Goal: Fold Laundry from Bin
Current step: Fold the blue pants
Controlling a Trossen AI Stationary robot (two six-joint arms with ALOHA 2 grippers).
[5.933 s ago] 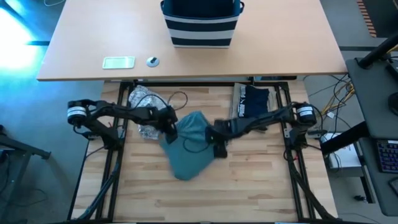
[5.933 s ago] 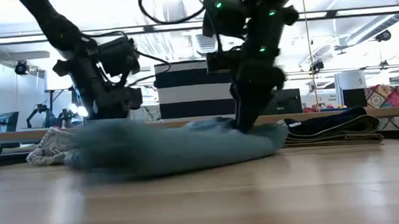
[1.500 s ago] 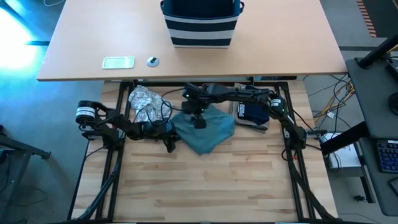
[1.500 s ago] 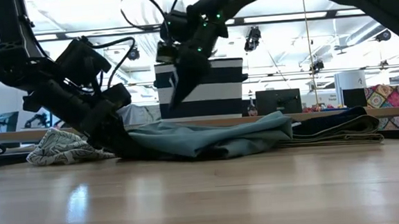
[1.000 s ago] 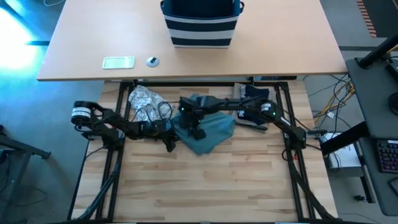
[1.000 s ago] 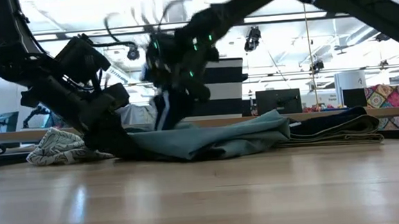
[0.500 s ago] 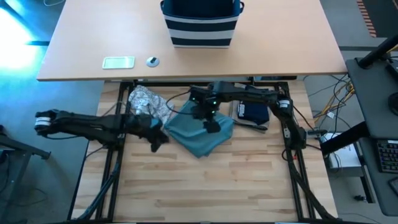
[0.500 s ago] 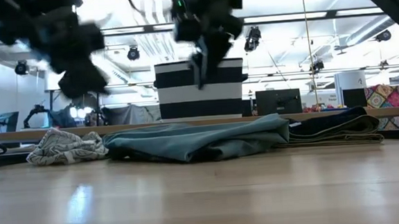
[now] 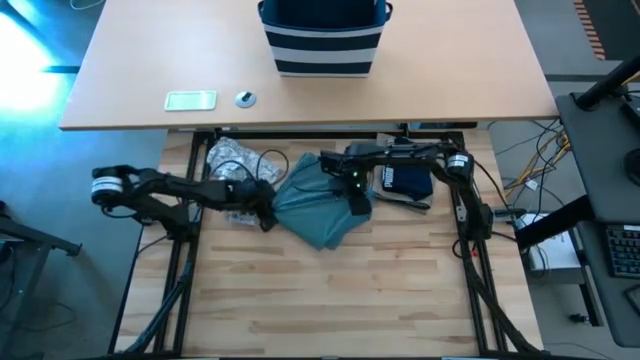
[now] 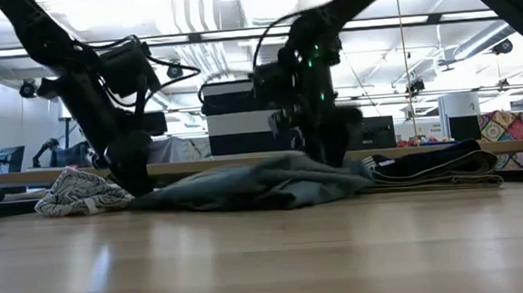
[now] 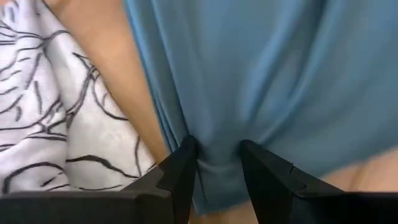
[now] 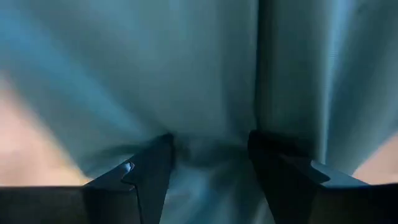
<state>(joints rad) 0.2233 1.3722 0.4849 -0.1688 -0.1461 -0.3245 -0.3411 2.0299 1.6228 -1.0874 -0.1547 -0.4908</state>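
From above, the teal garment (image 9: pixel 322 208) lies bunched on the wooden table (image 9: pixel 330 300), between the patterned grey-white cloth (image 9: pixel 232 165) and the folded navy piece with white print (image 9: pixel 406 179). The left gripper (image 9: pixel 265 217) sits at the teal garment's left edge; the right gripper (image 9: pixel 357 206) sits on its right part. The striped bin (image 9: pixel 323 38) stands well apart on the far desk (image 9: pixel 120 70), near a small green card (image 9: pixel 190 100).

At table height, both arms reach down onto the teal garment (image 10: pixel 255 188), with the patterned cloth (image 10: pixel 82 192) just beside it and the navy piece (image 10: pixel 445 167) on the other side.

The left wrist view has the left gripper (image 11: pixel 217 158) pinching a fold of teal fabric (image 11: pixel 261 81) between its fingers (image 11: pixel 180 171), patterned cloth (image 11: pixel 56 112) alongside.

In the right wrist view, the right gripper (image 12: pixel 208 155) has teal fabric (image 12: pixel 186 74) gathered between its spread fingers (image 12: pixel 152 168); a firm grip cannot be told.
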